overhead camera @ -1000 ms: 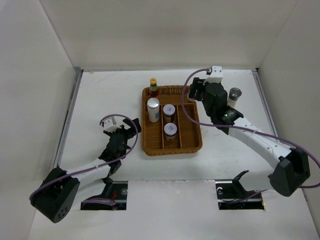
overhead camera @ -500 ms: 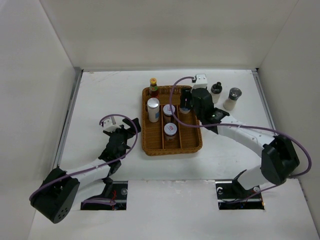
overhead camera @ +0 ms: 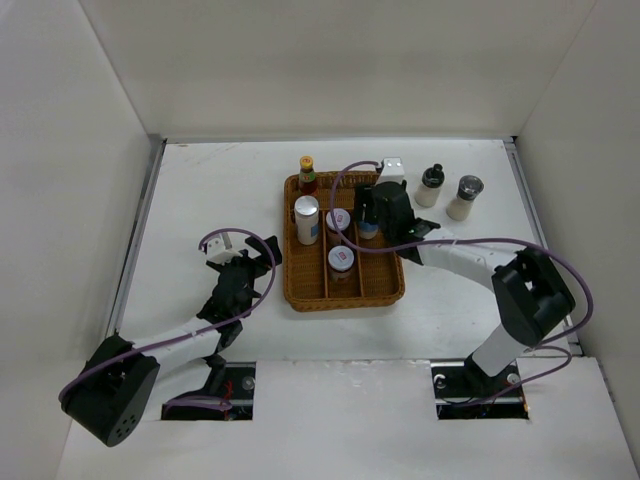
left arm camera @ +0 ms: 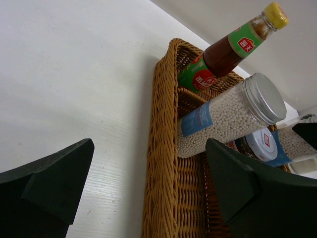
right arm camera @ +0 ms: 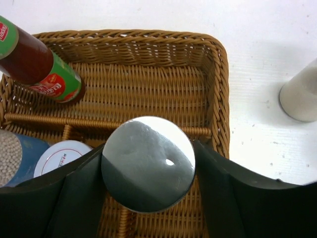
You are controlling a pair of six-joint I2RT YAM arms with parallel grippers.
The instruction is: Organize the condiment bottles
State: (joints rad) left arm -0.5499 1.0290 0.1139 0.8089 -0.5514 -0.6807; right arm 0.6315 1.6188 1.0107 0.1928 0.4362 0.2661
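Observation:
My right gripper (right arm camera: 147, 163) is opening around a silver-lidded jar (right arm camera: 148, 156), one finger on each side of the lid, over the right compartment of the wicker tray (right arm camera: 220, 99). In the tray stand the red sauce bottle (overhead camera: 307, 175), a white silver-lidded cylinder (overhead camera: 307, 220) and two short red-labelled jars (overhead camera: 338, 221) (overhead camera: 342, 259). A pale black-capped bottle (overhead camera: 431, 186) and a pale shaker (overhead camera: 465, 197) stand on the table to the right of the tray. My left gripper (left arm camera: 148, 148) is open beside the tray's left rim (left arm camera: 161, 163), holding nothing.
White walls close in the table on the left, back and right. My right arm (overhead camera: 470, 262) lies across the table just right of the tray. Two cut-outs (overhead camera: 225, 388) sit at the near edge by the arm bases.
My right gripper carried the silver-lidded jar leftward from near the back-right bottles to over the tray's right compartment. The left arm has not moved.

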